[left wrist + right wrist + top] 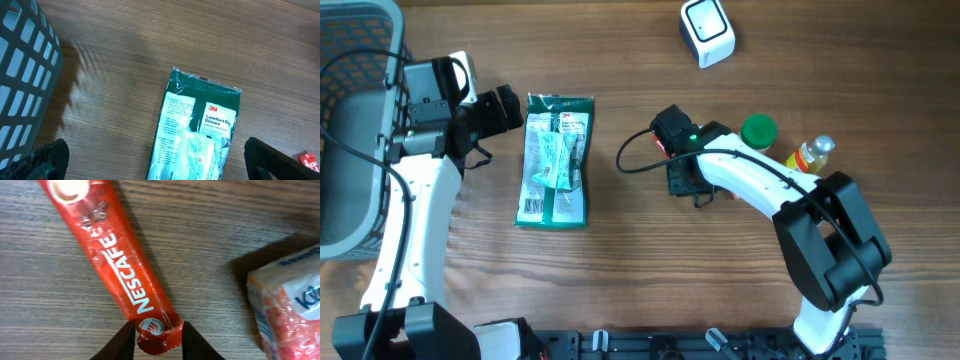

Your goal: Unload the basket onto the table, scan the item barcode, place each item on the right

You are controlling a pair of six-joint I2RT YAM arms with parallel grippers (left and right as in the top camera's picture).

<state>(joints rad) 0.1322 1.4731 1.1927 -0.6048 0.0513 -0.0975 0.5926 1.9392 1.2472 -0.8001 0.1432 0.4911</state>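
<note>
right tool [159,341] is at the end of the nescafe sachet [117,265].

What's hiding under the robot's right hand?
A red Nescafe stick lies on the table, its end between the open fingers of the right gripper. From overhead, the right arm mostly hides it.

Wood table [620,265] is carrying basket [342,200], gloves pkt [555,160], scanner [707,32], Nescafe stick [112,255], tissue pkt [290,305], green-lid jar [758,130], bottle [810,155].

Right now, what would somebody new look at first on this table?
A bright red Nescafe stick fills the right wrist view, its near end between the open fingers of the right gripper. On the left half of the table lies a green gloves pack, and a white scanner sits at the far edge.
</note>
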